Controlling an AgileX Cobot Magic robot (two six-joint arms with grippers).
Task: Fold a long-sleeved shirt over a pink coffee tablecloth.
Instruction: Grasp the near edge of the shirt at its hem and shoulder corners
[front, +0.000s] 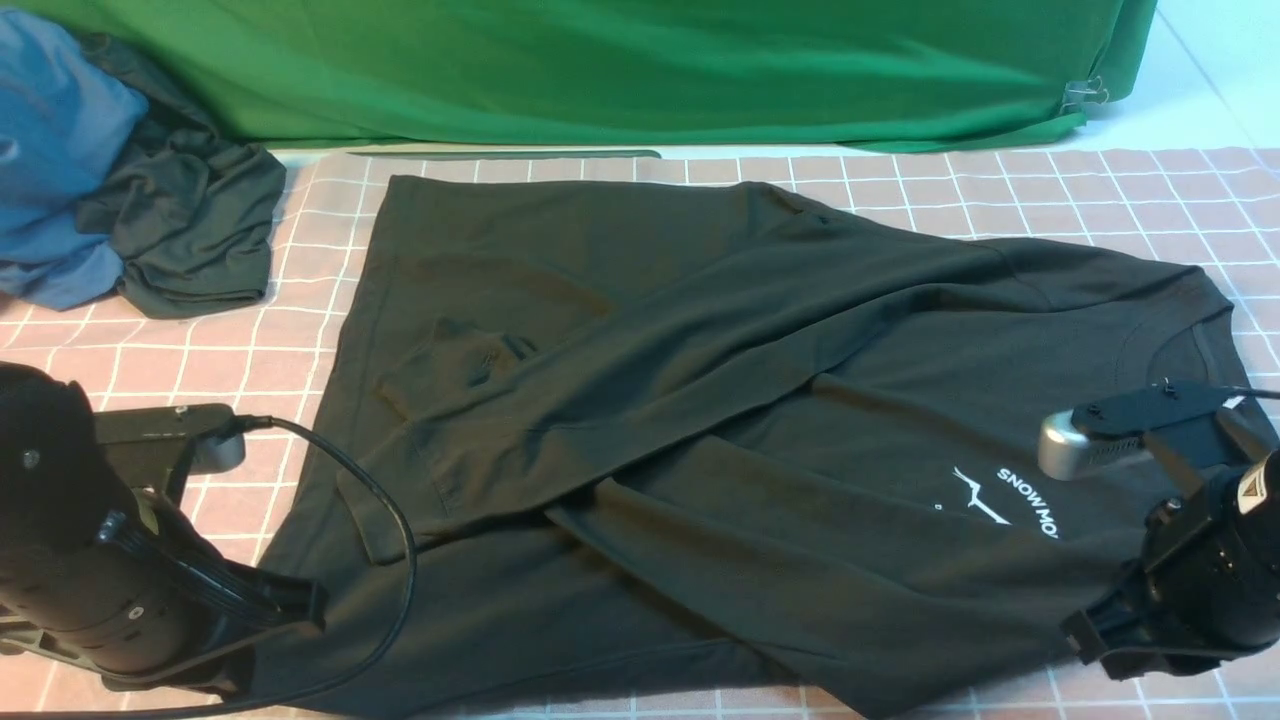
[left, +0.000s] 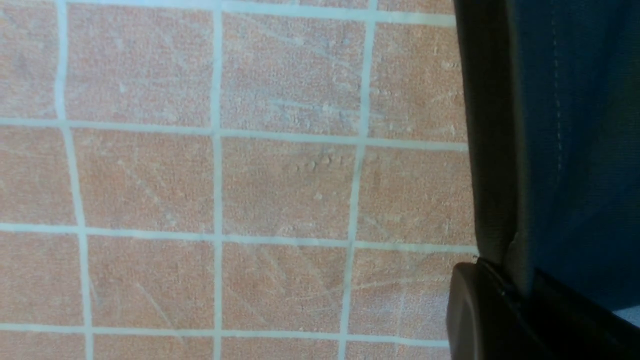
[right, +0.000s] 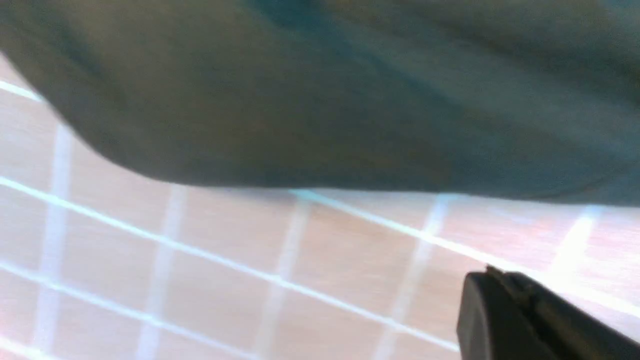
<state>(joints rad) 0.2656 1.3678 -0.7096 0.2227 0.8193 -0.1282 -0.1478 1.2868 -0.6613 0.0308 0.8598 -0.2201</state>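
**A:** Where is the long-sleeved shirt (front: 700, 400)?

**B:** It lies spread on the pink coffee tablecloth (front: 1000, 190) and reaches from one pair of jaws to the other. Its hem (left: 492, 150) is at the left gripper (left: 500, 305). Its collar (front: 1180, 335) is at the right arm's end, beyond the right gripper (right: 520, 320).

**A:** Is it flat?

**B:** Mostly. One sleeve (front: 700, 330) is folded slantwise over the body, and its cuff ends near the left jaws. The white print (front: 1010, 500) sits just beside the right jaws, on the side toward the left arm.

**A:** How do the left jaws stand?

**B:** They are closed. In the left wrist view the hem runs straight into the black finger and looks pinched there. Bare grid squares of the tablecloth lie just beside it.

**A:** And the right ones?

**B:** Closed as well, and low at the shirt's near edge. The right wrist view is blurred. It shows one finger over the tablecloth with the shirt's edge a little apart from it. I cannot tell whether any fabric is caught.

**A:** What lies farther out?

**B:** Well beyond the left jaws, at the far corner, there is a dark grey-green garment (front: 190, 230). It is bunched against a blue garment (front: 55, 130). A green cloth (front: 640, 70) hangs along the far side, well apart from both pairs of jaws.
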